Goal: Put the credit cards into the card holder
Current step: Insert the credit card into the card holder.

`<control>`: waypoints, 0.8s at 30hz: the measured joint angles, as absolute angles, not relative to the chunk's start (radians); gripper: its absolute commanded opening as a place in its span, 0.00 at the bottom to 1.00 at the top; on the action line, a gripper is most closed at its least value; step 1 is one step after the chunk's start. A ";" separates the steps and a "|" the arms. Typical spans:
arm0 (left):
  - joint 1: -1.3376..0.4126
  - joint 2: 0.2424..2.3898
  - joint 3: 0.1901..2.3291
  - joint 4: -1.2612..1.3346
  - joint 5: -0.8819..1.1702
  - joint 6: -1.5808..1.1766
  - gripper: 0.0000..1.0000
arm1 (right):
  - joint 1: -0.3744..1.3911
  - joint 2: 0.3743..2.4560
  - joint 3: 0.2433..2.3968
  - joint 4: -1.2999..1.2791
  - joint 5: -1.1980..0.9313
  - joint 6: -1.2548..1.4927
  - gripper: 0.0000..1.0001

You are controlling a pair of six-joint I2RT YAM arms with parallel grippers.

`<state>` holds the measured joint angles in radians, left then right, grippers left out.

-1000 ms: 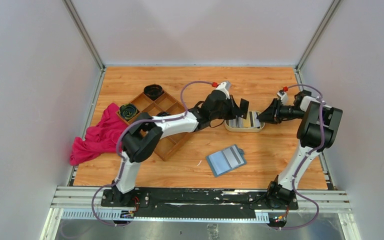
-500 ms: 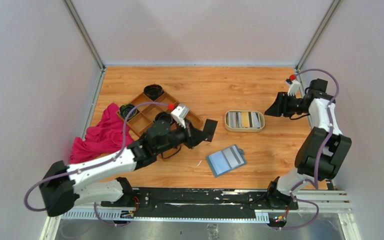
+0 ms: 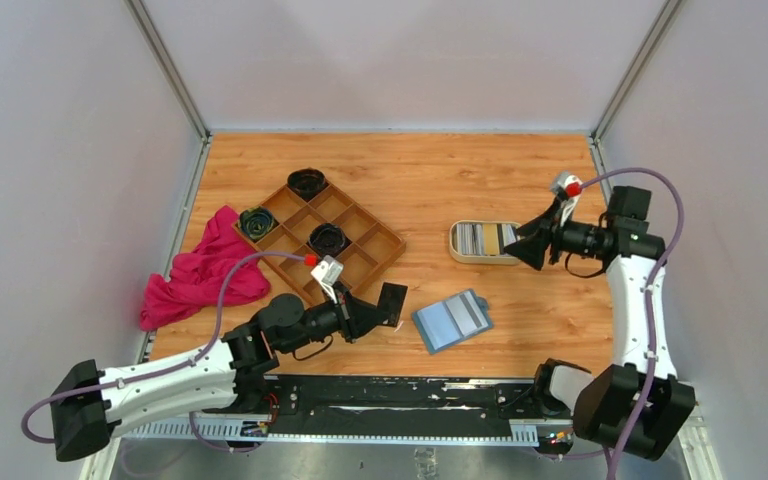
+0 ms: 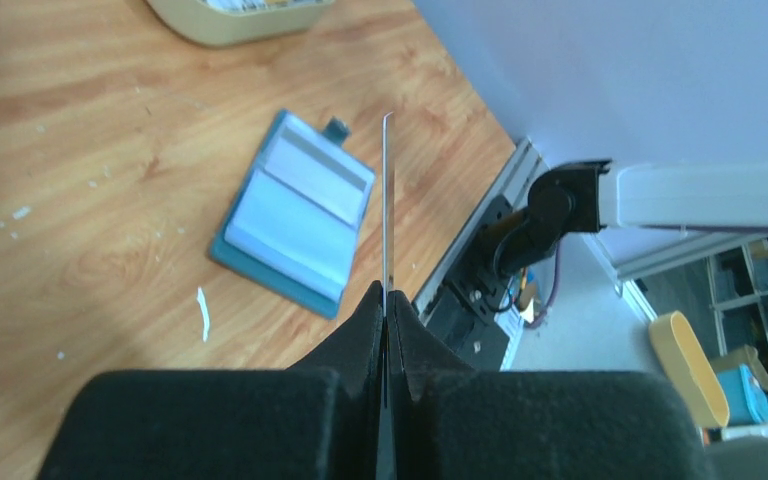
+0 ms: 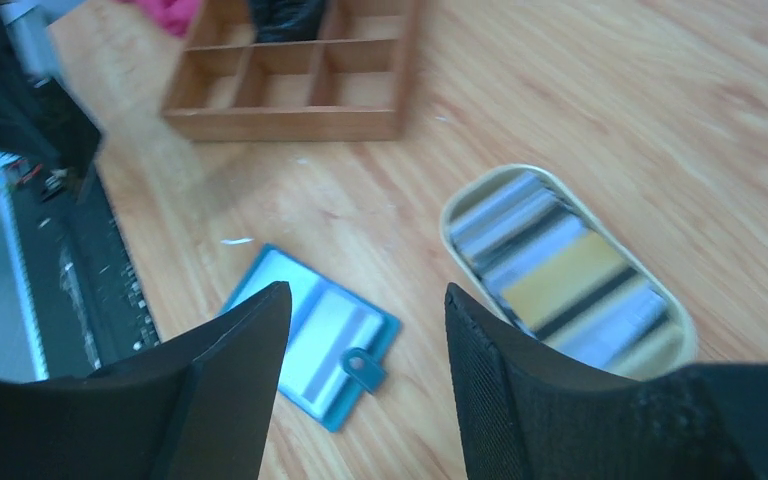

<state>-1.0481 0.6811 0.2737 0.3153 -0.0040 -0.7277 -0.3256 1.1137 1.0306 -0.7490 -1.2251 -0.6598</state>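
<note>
L arm: over the last sec it swung away from the cream tray (image 3: pixel 480 259) and toward the card holder (image 3: pixel 451 321). L gripper (image 3: pixel 378 312) now hangs well above the table, just L of the holder, not touching it. Fingers pinched shut on one dark card (image 3: pixel 393 300). L wrist view shows the card edge-on, a thin upright line sticking out past the tips, with the holder beyond and below it.

Card holder: same spot as a sec ago, lying open and flat on the table (image 3: pixel 460 180), pale slotted side up, snap tab on its far-R edge. No card seen in a slot yet.

R arm: pulled back from the tray half a sec ago, now back again. R gripper (image 5: pixel 365 310) hangs beyond and R of the holder, by the tray's R end. Jaws spread wider than before, nothing between them.

Rest of cards (image 3: pixel 480 238) stacked on edge in the tray, beyond the holder, well apart from it.

Reading: pick and carry done for this card; insertion is next. Card is nearly flat, like the holder, so it prob. needs little tilting to meet a slot mouth. Risk: holder slides when pushed, as nothing pins it.
</note>
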 measured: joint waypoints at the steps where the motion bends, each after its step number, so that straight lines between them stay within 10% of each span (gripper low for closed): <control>1: -1.058 0.681 0.255 0.329 -0.004 -0.734 0.00 | -0.297 1.097 1.004 -0.751 -1.245 -0.682 0.62; 11: -1.130 0.799 0.099 0.581 -0.025 -0.817 0.00 | 0.012 1.097 0.846 -0.762 -1.245 -0.820 0.65; 24: -1.156 1.449 0.150 1.140 0.015 -1.010 0.00 | 0.099 1.251 0.825 -0.776 -1.046 -0.968 0.52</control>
